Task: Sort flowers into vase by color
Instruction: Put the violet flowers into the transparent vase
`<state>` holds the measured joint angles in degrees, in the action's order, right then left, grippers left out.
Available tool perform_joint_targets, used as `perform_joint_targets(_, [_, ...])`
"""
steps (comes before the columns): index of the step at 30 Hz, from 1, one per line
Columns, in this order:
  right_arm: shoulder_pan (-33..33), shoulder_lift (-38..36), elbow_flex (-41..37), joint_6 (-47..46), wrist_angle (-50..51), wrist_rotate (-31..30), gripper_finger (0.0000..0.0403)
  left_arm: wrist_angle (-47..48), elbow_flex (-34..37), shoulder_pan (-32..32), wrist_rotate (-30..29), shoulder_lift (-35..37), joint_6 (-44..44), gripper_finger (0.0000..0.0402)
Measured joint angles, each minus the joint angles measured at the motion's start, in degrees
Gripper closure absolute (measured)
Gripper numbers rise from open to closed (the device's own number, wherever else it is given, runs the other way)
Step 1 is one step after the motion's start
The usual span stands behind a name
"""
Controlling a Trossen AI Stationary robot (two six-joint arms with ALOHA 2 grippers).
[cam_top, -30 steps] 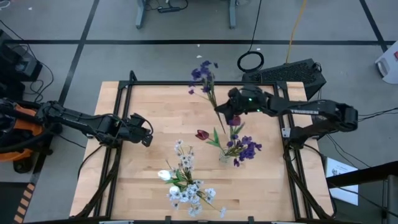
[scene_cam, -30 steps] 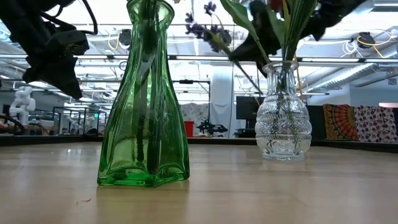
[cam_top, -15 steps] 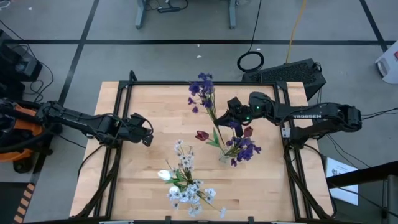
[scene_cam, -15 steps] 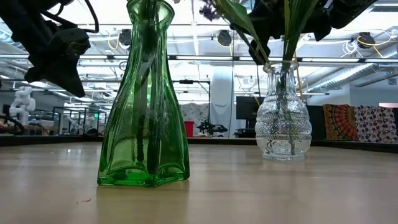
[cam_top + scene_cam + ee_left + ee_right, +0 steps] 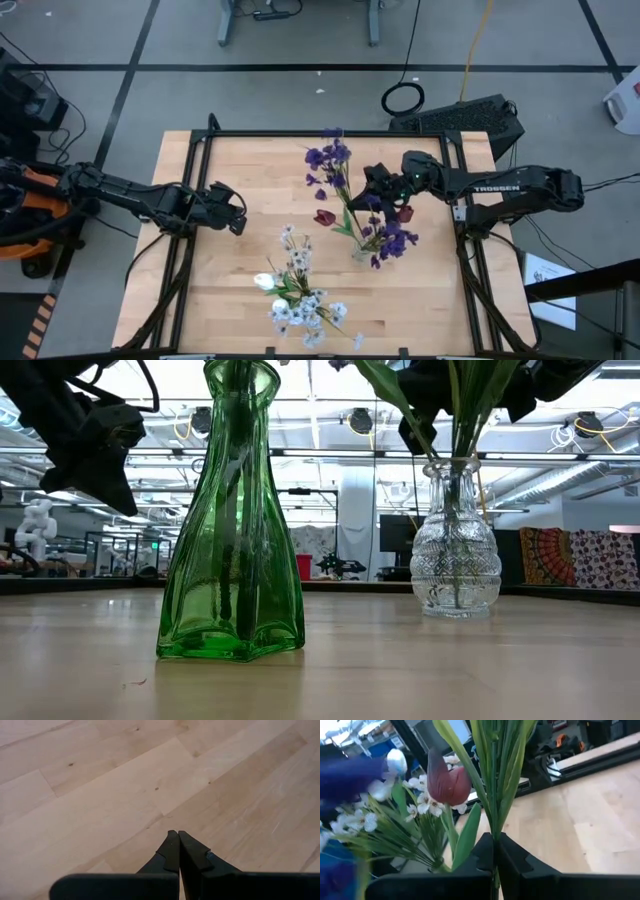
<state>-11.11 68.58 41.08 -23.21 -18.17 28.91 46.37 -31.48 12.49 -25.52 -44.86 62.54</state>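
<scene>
Wooden table (image 5: 250, 170), right gripper (image 5: 495, 851) fingers pinching flower stem (image 5: 492, 785); left gripper (image 5: 178, 851) idle

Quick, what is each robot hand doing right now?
Left hand: closed, empty, above the wooden table.
Right hand: closed on a green flower stem.

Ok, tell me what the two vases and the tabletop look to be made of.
Green vase: apparently smooth tinted glass; the stems inside show through it. Clear vase: probably textured pressed glass or clear plastic, transparent with a patterned belly. Tabletop: light wood planks with visible grain.
</scene>
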Motion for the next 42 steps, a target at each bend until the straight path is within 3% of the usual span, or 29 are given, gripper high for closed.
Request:
perform_joint_targets(7, [0.5,0.0,0.0,7.2,0.4,1.6,0.0402,0.0,0.0,0.0,0.0,0.0,0.0,0.0401])
perform_joint_targets(18, [3.0,0.0,0.0,10.8,0.3,1.4,0.0402,-1.1,0.0,0.0,0.0,0.0,0.0,0.0401])
perform_joint_targets(42, [4.5,0.0,0.0,6.2,2.2,1.2,0.0382,-1.0,0.0,0.0,0.0,0.0,0.0,0.0401])
